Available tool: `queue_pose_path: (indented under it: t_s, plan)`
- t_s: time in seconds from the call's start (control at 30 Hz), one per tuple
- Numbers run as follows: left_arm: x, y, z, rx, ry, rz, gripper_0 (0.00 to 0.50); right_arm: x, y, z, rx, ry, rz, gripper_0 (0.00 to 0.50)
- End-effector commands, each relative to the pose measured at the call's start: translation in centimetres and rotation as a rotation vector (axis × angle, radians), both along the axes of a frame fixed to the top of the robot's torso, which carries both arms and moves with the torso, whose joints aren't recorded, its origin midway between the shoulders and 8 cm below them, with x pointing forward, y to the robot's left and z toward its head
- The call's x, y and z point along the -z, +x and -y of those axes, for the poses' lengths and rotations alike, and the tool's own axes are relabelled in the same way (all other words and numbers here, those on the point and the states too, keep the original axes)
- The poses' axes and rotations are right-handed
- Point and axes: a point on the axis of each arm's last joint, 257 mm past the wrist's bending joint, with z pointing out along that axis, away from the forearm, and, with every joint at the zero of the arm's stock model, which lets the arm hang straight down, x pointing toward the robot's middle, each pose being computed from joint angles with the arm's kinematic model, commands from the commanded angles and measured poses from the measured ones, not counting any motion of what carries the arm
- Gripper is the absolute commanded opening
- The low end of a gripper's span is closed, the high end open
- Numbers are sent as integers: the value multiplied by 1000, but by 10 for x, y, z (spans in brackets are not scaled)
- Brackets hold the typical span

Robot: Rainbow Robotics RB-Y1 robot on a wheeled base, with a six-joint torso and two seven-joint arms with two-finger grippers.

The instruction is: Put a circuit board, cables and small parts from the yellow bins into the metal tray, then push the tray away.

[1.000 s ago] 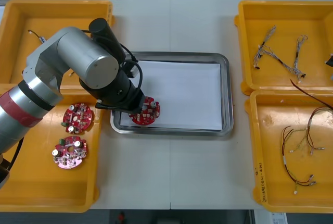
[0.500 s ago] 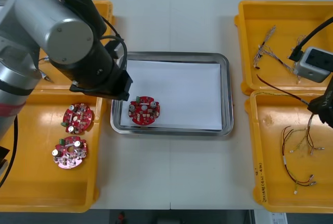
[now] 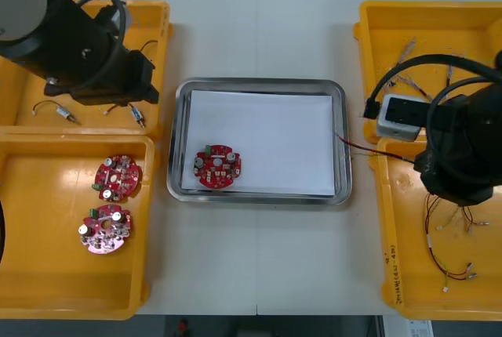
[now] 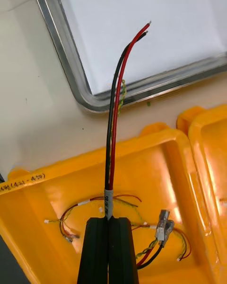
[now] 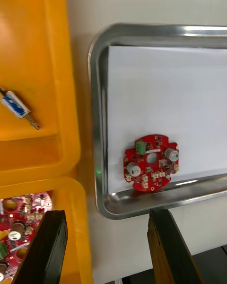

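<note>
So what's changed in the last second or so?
The left end effector let go of the circuit board in the metal tray and pulled back toward the far-left bin, open now. The right end effector came in, shut on a red and black cable whose end reaches the tray. Board, tray and the two boards in the near-left bin stayed put.

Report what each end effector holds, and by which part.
Right end effector: red and black cable, pinched at its white band. Left end effector: open, nothing held.
</note>
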Motion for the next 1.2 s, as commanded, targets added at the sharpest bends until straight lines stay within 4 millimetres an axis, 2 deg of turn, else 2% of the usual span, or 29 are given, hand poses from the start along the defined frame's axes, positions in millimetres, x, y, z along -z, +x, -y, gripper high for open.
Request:
queue_pose_path:
  t_s: [0.03,0.2,0.23,0.47,0.57,0.67,0.83,0.93,1.2]
  plan:
    - [-40,17,-35,-108,-14,53,500,-8,17,-41,-92,6,33,0]
    - [-53,28,-55,-168,-30,56,500,-2,27,-67,-118,24,14,0]
    - [-58,31,-64,-190,-23,68,500,0,30,-73,-121,30,13,0]
    - [-58,41,-113,-319,-19,43,500,10,45,-105,-158,27,18,0]
    - [-58,44,-138,-376,-10,34,500,20,53,-118,-176,18,26,0]
    - [-55,44,-154,-410,0,20,500,31,60,-129,-190,20,36,0]
    - [-50,46,-175,-461,9,-14,500,53,68,-148,-212,26,40,0]
    - [-50,54,-183,-479,3,-8,500,64,73,-156,-217,21,41,0]
    - [-49,71,-200,-469,18,10,500,94,88,-164,-217,-5,36,0]
